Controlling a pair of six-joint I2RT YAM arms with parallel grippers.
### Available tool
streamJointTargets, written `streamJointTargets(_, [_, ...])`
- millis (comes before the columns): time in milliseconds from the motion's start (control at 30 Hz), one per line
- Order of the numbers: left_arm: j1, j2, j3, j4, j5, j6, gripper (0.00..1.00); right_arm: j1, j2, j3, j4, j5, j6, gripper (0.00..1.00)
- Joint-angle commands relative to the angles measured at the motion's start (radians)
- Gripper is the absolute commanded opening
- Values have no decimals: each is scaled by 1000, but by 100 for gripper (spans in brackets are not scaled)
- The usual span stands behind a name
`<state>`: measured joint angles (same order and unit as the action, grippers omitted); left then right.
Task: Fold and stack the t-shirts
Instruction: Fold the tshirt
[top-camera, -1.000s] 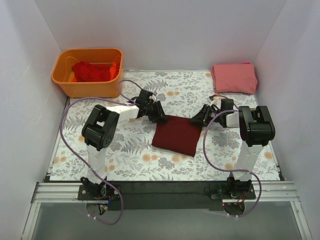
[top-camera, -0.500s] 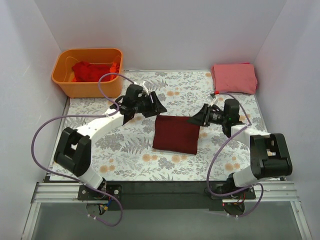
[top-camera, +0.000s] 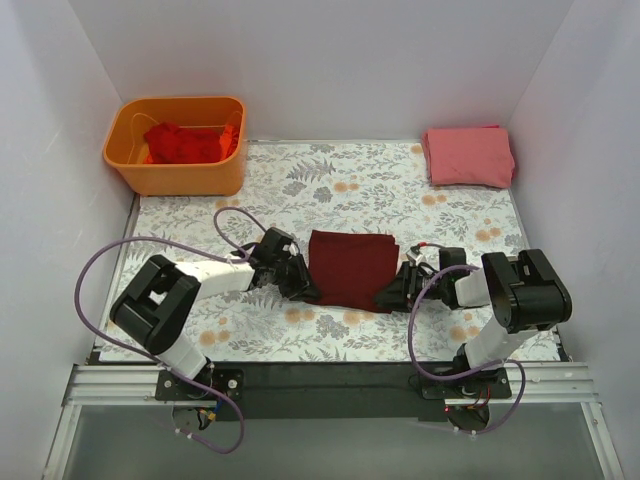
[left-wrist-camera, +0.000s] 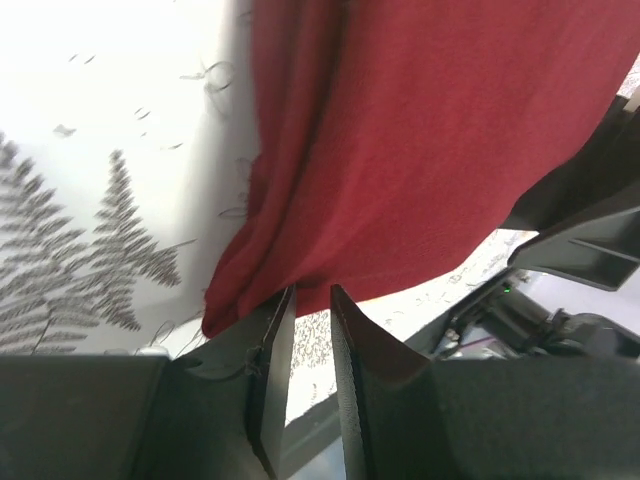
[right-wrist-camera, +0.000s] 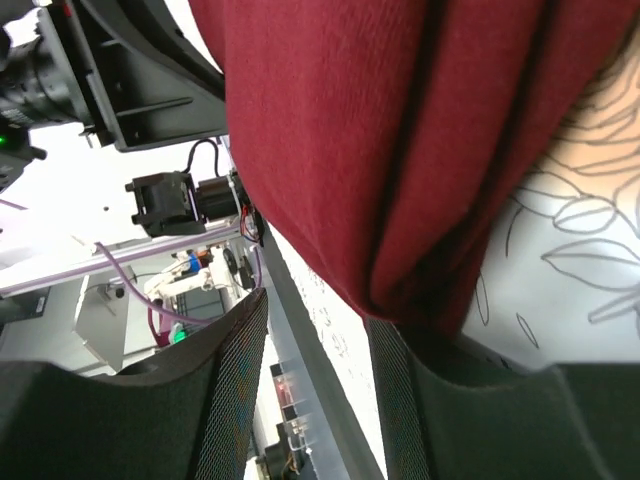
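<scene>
We're low on the floral table cloth (top-camera: 330, 180) with both arms at the maroon t-shirt (top-camera: 350, 268), which lies in the middle as a neat folded rectangle. The left gripper (top-camera: 303, 288) sits at its near-left corner and the right gripper (top-camera: 392, 296) at its near-right corner.

In the left wrist view the fingers (left-wrist-camera: 275, 360) are drawn close with only a slim gap, and the hem lies right at their tips. We can't tell whether they have a pinch. On the right the jaws are spread, with the folded edge bulging down at their mouth and nothing clamped.

We judge this to be the grasp for one more fold, or for a lift towards the salmon-pink folded shirt (top-camera: 468, 156) at the far right. Next, both claws need to bite every layer, then rise together. Red shirts (top-camera: 183, 143) wait in the orange bin (top-camera: 130, 170).
</scene>
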<state>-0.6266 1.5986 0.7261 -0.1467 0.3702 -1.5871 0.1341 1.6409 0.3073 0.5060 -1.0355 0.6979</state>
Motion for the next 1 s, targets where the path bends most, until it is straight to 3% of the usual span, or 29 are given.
streamJointTargets(0, [25,-37,-66,-59,-47,-47,20,-27,17,-8,-1,0,-71,52])
streamJointTargets(267, [27,-218,-47,-67,-11,-70,27,31,-222,76,-6,-23,37,60])
streamJointTargets(433, [28,-209,4,-48,-68,-71,25,212,-270,185,-1,135,92,60])
streamJointTargets(600, [27,-109,36,-45,-70,-83,18,355,-165,240,77,267,152,59])
streamJointTargets(700, [28,-82,7,-45,-89,-111,16,403,-35,205,294,269,236,59])
streamJointTargets(867, [31,-83,-66,-50,-91,-157,16,426,178,103,521,244,345,56])
streamJointTargets(967, [39,-108,-96,-65,-111,-169,15,404,186,63,523,247,339,56])
